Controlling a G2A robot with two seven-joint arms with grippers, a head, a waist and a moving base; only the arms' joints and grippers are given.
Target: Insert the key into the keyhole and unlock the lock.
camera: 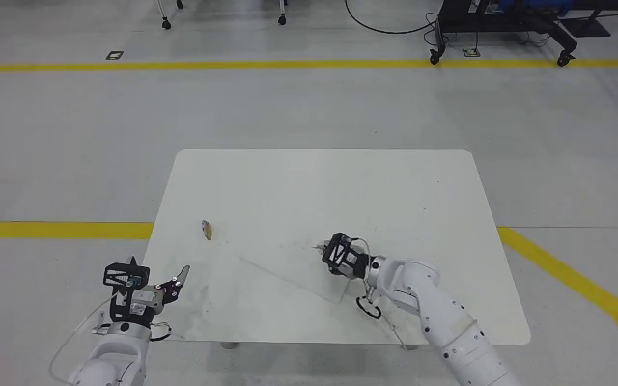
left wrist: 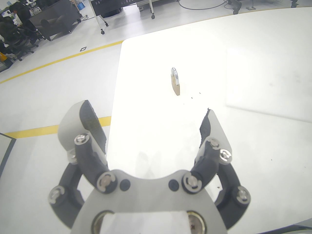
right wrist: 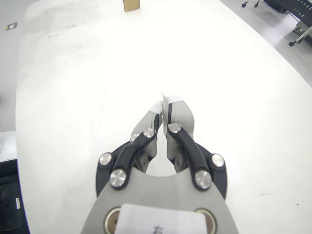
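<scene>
Lock (camera: 208, 229) stands on table (camera: 386, 183), left half; left gripper (left wrist: 147, 108) before it; right gripper (right wrist: 162, 104), holding key (right wrist: 165, 110), to its right.

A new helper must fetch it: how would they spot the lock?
Start at the white table, on its left half. Ahead of the open left tool, the lock stands upright. Its brass body and silver shackle set it apart from the thin key pinched in the right tool.

Key (right wrist: 165, 104) mostly hidden between right fingers (right wrist: 181, 113), lock (camera: 208, 229) a tiny speck from above, details unreadable
</scene>
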